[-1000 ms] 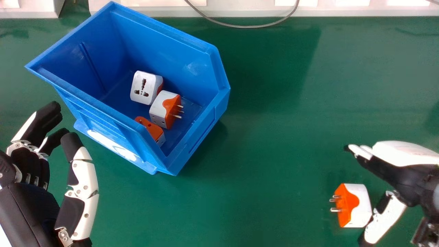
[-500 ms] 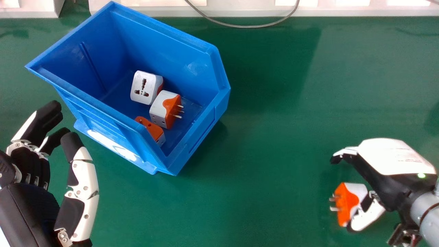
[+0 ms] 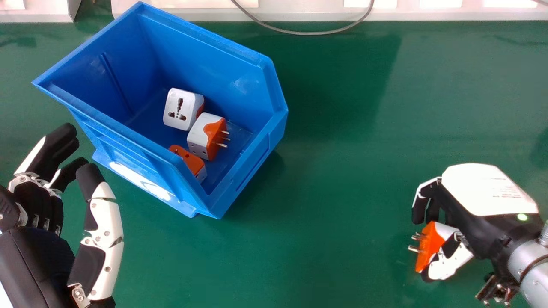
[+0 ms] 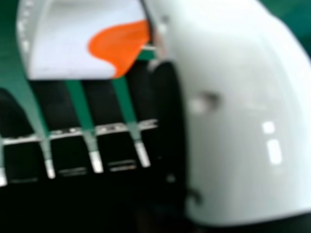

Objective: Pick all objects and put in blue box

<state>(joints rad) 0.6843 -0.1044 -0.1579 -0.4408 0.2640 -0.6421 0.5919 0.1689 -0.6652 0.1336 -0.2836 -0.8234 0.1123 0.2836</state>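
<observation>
Right now, the right robot hand (image 3: 481, 192) has its fingers and thumb curled round a plug (image 3: 430, 244) over the counter (image 3: 342, 149), well apart from the box (image 3: 205, 60) holding three others (image 3: 198, 139). The left robot hand (image 3: 36, 252), fingers relaxed, is beside the box.

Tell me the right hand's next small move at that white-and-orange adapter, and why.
I'd tighten the right hand slightly before lifting: its thumb lies along the adapter's near side and its fingers bend down at the far side, so it seems well placed, but I cannot tell how firm the grip is.
</observation>
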